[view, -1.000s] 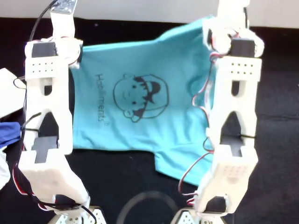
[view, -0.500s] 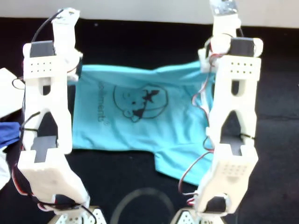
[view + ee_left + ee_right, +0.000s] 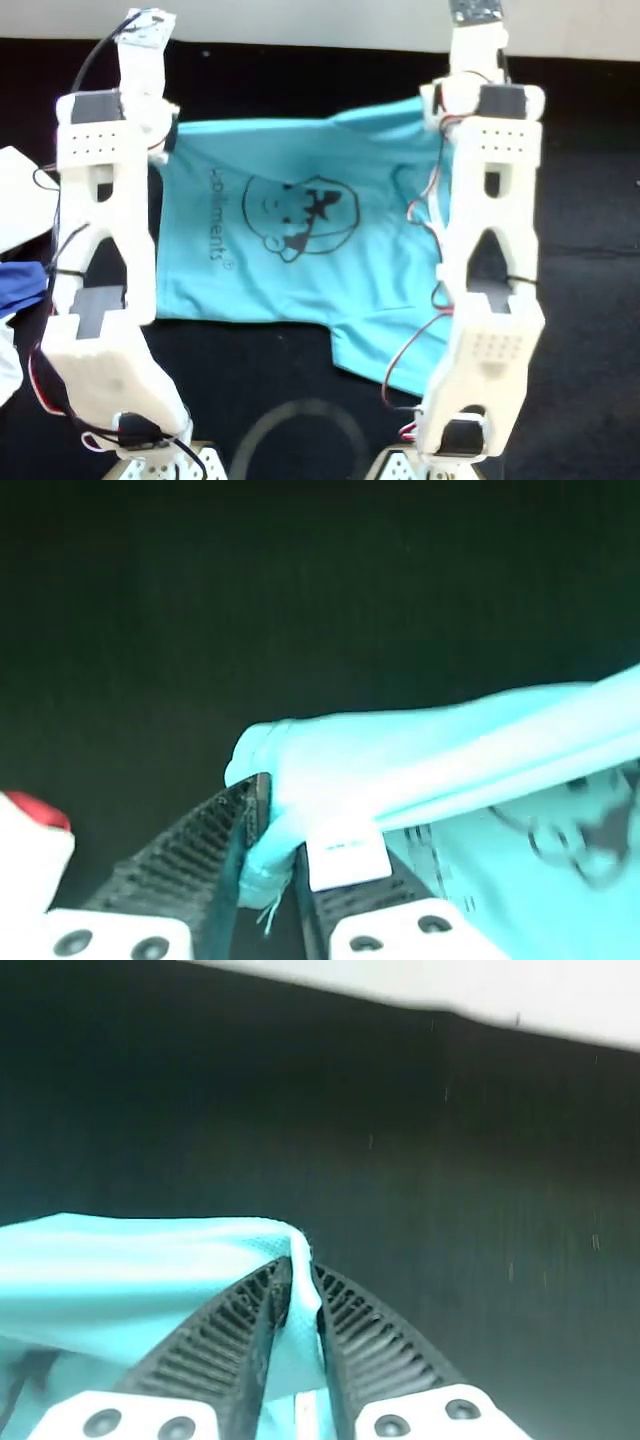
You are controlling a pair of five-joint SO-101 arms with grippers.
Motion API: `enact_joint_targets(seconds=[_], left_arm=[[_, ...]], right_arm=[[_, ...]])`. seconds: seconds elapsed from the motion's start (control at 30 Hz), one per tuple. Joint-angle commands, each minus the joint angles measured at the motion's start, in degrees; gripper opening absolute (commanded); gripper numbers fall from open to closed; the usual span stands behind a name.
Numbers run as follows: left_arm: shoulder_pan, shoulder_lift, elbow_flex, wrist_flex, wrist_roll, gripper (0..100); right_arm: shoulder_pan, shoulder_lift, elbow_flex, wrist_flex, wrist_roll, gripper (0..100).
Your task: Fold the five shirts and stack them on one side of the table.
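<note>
High view: the turquoise shirt (image 3: 300,270) lies spread print-up on the black table (image 3: 590,250) between my two arms. My left gripper (image 3: 280,815) is pinched tight on one far corner of it and my right gripper (image 3: 298,1272) on the other. To fold cleanly, I judge I should bring both corners toward my bases at equal height and pace, with the edge taut. I should let go only once that edge lies flush on the near hem.
</note>
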Motion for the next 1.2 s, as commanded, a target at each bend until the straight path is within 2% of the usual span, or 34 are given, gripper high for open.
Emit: enact_joint_targets(seconds=[0.0,0.33,0.47,0.8,0.93,1.03,1.17], left_arm=[[-0.4,2.9,0.7,-7.3,-0.4,1],[0.0,16.0,0.3,-12.4,-0.4,1],[0.0,16.4,0.3,-11.2,-0.4,1],[0.0,4.7,0.3,4.3,-0.7,1],[-0.1,2.6,0.4,11.3,-0.9,1],[-0.1,2.3,0.6,16.4,-3.6,1],[-0.5,2.2,0.8,21.5,-4.8,1]], right_arm=[[0.0,4.1,-0.5,-4.9,0.3,0.5],[-2.8,10.0,-0.1,-4.5,0.3,0.5],[-2.7,12.4,-0.5,-4.0,0.4,0.5],[0.8,7.9,-10.6,20.8,0.5,0.5],[1.5,7.6,-13.4,27.5,0.6,0.5],[1.4,7.5,-14.9,32.0,0.6,0.5],[2.6,7.2,-14.8,32.6,0.4,0.5]])
